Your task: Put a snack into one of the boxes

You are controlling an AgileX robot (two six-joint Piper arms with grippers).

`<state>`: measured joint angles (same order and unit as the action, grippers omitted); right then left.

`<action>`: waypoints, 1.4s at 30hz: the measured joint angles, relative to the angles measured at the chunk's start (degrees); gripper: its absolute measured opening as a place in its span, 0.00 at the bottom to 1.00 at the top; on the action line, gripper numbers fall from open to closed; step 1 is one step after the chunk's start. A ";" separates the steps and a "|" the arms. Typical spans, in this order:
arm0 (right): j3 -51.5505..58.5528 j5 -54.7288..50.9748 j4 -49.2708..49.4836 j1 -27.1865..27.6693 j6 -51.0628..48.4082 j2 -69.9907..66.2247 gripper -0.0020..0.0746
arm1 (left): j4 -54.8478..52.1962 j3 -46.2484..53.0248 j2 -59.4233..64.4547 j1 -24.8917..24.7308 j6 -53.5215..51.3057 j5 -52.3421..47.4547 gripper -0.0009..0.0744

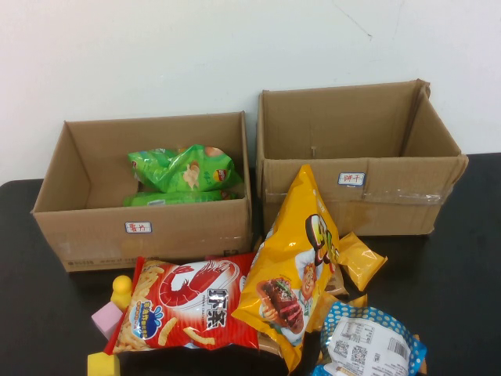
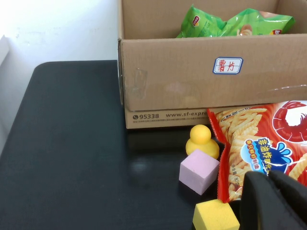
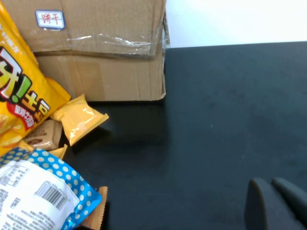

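Observation:
The snack (image 1: pixel 368 345) is a crinkly bag with blue-and-white dotted edges and a white printed back. It lies at the front right of the table and shows in the right wrist view (image 3: pixel 38 191). The lower, wider brown box (image 1: pixel 86 227) stands at the back left; its white label (image 2: pixel 227 65) has red writing, and green bags (image 1: pixel 184 168) lie inside. Neither gripper shows in the high view. My left gripper (image 2: pixel 269 176) is shut and empty, over the red prawn-stick bag (image 2: pixel 268 139). My right gripper (image 3: pixel 270 184) is shut and empty over bare table, right of the snack.
The taller taped box (image 1: pixel 376 196) stands at the back right. A tall yellow chef bag (image 1: pixel 293 266) leans before it, beside a small yellow packet (image 1: pixel 360 260). A yellow duck (image 2: pixel 201 140), pink cube (image 2: pixel 198 171) and yellow cube (image 2: pixel 216 215) sit left of the prawn bag.

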<state>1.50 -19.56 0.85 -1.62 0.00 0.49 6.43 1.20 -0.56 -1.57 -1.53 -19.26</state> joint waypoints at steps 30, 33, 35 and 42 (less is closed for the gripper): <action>0.12 37.38 0.12 0.00 19.02 0.00 0.03 | -0.66 0.36 0.00 0.00 0.94 50.64 0.01; 0.12 40.33 -0.10 0.00 20.21 0.00 0.03 | -0.66 -0.73 0.00 0.00 1.53 45.56 0.01; 0.12 41.02 -1.54 0.00 20.10 0.00 0.03 | -0.66 -3.63 0.00 0.00 1.53 37.26 0.01; -11.25 22.47 -12.73 0.00 17.63 -0.11 0.03 | -2.19 -19.88 0.80 0.00 0.11 12.37 0.01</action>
<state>-9.75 2.91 -11.88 -1.62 17.63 0.37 4.24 -18.68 0.24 -1.57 -1.42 -6.88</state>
